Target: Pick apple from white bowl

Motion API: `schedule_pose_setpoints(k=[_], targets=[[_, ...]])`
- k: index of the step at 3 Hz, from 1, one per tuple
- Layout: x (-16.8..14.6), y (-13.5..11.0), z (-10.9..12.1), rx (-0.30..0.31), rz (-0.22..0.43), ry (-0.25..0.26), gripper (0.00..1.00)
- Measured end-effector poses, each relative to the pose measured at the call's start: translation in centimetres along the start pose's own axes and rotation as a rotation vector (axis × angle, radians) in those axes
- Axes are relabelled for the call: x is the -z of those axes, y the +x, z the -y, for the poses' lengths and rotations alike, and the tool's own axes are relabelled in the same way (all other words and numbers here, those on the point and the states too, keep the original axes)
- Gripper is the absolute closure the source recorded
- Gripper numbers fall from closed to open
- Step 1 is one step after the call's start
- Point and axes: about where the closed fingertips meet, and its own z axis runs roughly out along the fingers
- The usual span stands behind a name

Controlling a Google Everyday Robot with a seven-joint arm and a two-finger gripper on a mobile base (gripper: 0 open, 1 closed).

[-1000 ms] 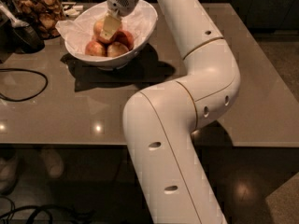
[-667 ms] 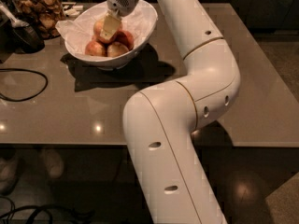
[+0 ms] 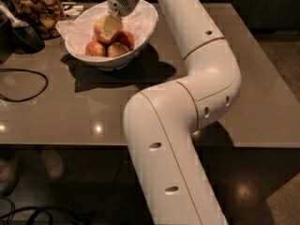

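hand point(image 3: 109, 28) at apple point(image 3: 98, 28), no visible change

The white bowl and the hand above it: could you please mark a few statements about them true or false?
1. The hand is down in the white bowl, over the topmost apple. True.
2. The white bowl stands on the floor. False: it stands on the grey table.
3. A glass jar of brown snacks stands on the table beside the bowl. True.
4. The bowl holds only one piece of fruit. False: several apples lie in it.
5. The bowl is lined with dark cloth. False: its lining is crumpled and white.
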Motion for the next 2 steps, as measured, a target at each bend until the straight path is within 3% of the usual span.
schedule_pose_setpoints(k=[2], targets=[[0.0, 0.0, 0.0, 0.0, 0.0, 0.0, 0.13]])
